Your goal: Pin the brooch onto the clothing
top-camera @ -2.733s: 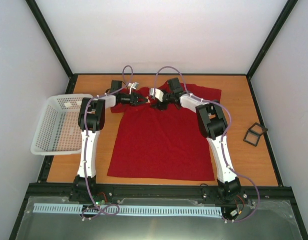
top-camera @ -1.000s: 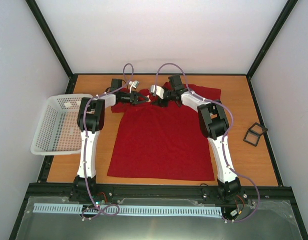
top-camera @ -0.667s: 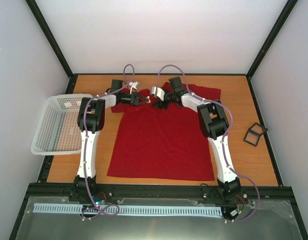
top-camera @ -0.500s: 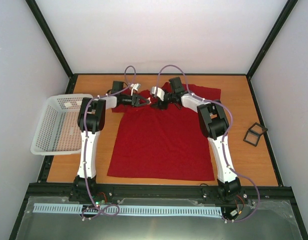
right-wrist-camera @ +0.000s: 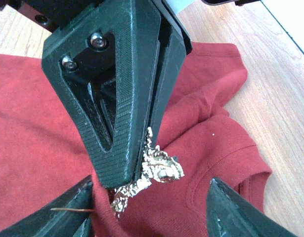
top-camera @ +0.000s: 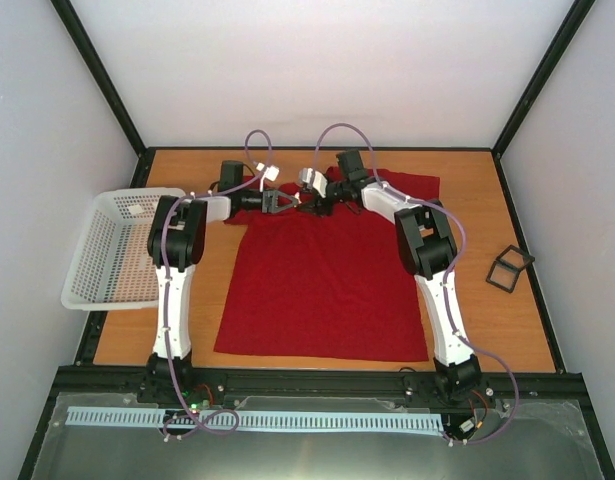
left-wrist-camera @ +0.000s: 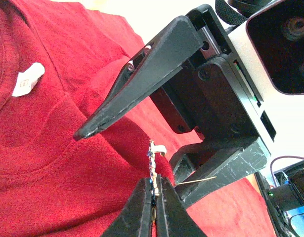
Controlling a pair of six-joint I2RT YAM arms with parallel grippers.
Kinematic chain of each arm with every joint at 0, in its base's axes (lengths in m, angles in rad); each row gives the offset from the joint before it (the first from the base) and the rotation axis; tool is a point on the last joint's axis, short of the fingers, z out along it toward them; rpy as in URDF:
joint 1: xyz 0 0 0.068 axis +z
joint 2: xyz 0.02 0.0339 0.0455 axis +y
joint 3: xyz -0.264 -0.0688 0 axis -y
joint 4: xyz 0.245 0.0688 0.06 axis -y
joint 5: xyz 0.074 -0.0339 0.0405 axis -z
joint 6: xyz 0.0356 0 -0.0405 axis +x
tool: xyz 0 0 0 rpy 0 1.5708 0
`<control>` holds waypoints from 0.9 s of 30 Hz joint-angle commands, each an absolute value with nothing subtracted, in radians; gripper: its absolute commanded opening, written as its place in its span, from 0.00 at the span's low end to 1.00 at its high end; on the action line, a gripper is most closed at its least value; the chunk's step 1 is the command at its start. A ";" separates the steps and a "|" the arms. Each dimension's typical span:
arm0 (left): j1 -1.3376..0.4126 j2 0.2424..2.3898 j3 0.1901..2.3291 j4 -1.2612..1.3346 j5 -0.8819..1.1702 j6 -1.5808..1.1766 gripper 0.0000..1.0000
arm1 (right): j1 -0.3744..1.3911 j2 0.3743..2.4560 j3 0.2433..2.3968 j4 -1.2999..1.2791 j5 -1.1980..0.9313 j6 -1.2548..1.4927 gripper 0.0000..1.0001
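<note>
The red clothing (top-camera: 322, 290) lies flat on the table, its white label (left-wrist-camera: 27, 80) inside the collar. Both grippers meet at the collar. My left gripper (left-wrist-camera: 154, 181) (top-camera: 283, 203) is shut on the lower edge of the gold brooch (left-wrist-camera: 152, 160) (right-wrist-camera: 156, 165), holding it upright against a raised fold of the shirt. The brooch's thin pin (left-wrist-camera: 196, 181) (right-wrist-camera: 67, 210) sticks out sideways across a finger of the right gripper. My right gripper (right-wrist-camera: 152, 197) (top-camera: 309, 207) is open, its fingers standing on either side of that fold and the brooch.
A white mesh basket (top-camera: 112, 245) sits at the table's left edge. A small black square frame (top-camera: 509, 268) lies near the right edge. Black rails border the table, and white walls enclose it.
My left gripper has risen slightly with the brooch, staying beside the right gripper. The right gripper stays at the collar, its jaws a little narrower.
</note>
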State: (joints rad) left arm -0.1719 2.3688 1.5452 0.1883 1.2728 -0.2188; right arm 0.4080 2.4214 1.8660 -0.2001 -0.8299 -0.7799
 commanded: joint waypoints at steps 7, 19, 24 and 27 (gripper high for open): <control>-0.203 2.324 1.521 0.185 1.340 -0.080 0.01 | 0.397 2.461 1.988 -0.344 -0.909 -0.855 0.50; -0.233 2.208 1.432 0.137 1.293 0.173 0.01 | 0.390 2.510 2.094 -0.480 -0.951 -0.932 0.40; -0.239 2.216 1.460 0.052 1.286 0.233 0.01 | 0.388 2.521 2.122 -0.507 -0.950 -0.928 0.43; -0.239 2.242 1.484 0.038 1.292 0.204 0.01 | 0.388 2.510 2.115 -0.514 -0.927 -0.894 0.48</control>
